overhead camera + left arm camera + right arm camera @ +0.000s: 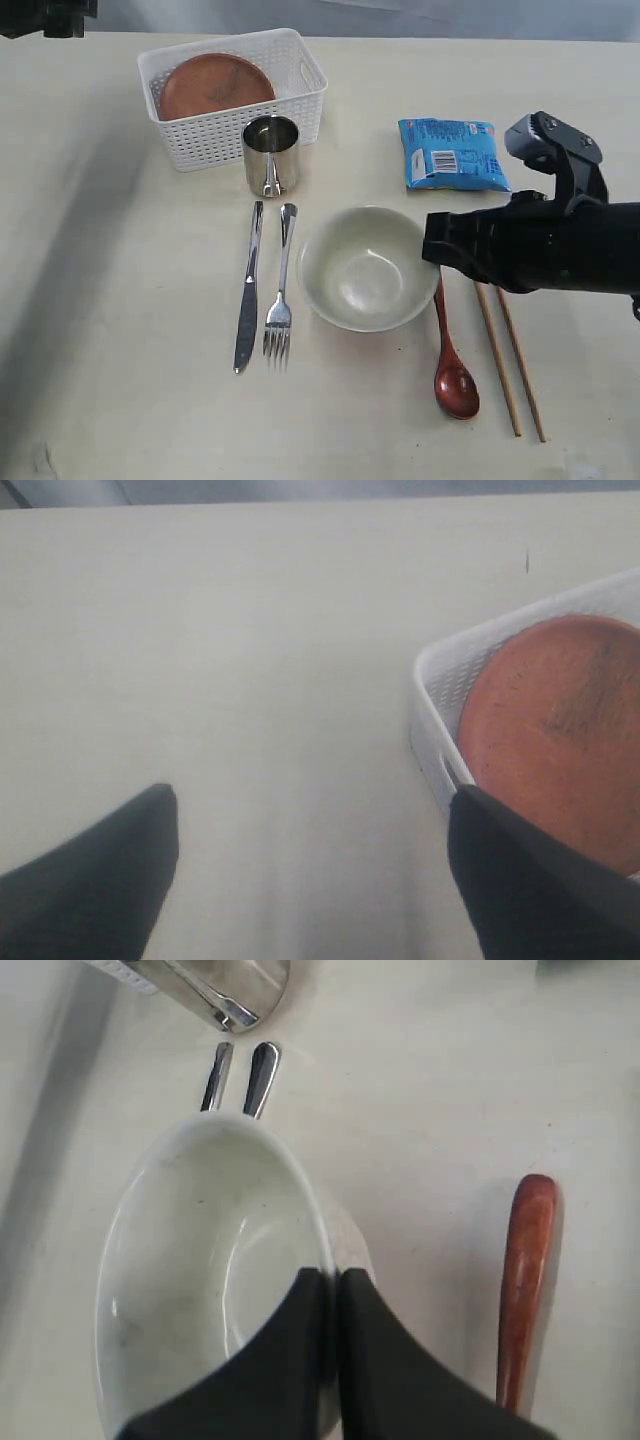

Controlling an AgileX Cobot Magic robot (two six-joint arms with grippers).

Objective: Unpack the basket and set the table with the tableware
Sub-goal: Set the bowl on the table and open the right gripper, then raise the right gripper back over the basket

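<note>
My right gripper (432, 245) is shut on the right rim of the cream bowl (360, 270), which is held above the table (100, 300). In the right wrist view its fingers (300, 1340) pinch the bowl (190, 1260) wall, one inside and one outside. The white basket (215, 135) holds the reddish-brown plate (215, 85). The steel cup (270, 155) stands in front of it. Knife (247, 290) and fork (280, 300) lie left of the bowl; the dark red spoon (452, 370) and chopsticks (510, 360) lie to its right. My left gripper (312, 815) is open over bare table beside the basket (440, 690).
A blue snack packet (450, 153) lies at the back right, behind my right arm. The left arm (45, 15) shows only at the far left corner. In the right wrist view the spoon (525, 1260) lies close beside the fingers.
</note>
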